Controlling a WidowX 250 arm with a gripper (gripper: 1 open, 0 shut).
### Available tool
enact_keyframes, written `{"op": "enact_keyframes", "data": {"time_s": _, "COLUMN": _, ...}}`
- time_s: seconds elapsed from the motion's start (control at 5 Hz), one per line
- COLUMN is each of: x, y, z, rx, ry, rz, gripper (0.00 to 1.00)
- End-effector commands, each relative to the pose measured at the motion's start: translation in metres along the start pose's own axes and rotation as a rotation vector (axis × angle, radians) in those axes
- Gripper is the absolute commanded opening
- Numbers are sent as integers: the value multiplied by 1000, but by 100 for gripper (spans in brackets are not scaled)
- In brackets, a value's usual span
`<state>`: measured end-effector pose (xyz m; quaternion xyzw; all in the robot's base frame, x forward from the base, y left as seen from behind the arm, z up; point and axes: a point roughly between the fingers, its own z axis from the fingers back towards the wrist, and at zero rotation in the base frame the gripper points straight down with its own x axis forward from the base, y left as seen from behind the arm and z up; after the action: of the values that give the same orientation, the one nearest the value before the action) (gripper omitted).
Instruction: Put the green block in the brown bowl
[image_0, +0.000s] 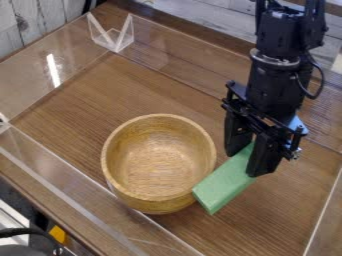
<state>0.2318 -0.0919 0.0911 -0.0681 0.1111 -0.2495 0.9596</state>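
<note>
Dark tool (253, 146) at the right of the frame, clamped on the upper end of the green block (227, 187), with the block slanting beside the right rim of the brown bowl (159, 163) at lower centre, near side toward the bottom of the frame. Beneath everything, a brown wooden table (127, 88), edged by clear plastic walls along the left and lower left. At the upper left of the frame, well apart from bowl and block, a clear pointed object (112, 33); at the lower left corner, dark cables (30, 234) beyond the table's edge.
</note>
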Motion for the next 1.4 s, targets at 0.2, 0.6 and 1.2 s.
{"op": "enact_keyframes", "data": {"time_s": 0.2, "x": -13, "y": 26, "z": 12, "rx": 27, "ry": -10, "rz": 33, "gripper": 0}}
{"op": "enact_keyframes", "data": {"time_s": 0.6, "x": -15, "y": 38, "z": 4, "rx": 53, "ry": 19, "rz": -51, "gripper": 100}}
{"op": "enact_keyframes", "data": {"time_s": 1.2, "x": -28, "y": 27, "z": -35, "rx": 152, "ry": 87, "rz": -320, "gripper": 100}}
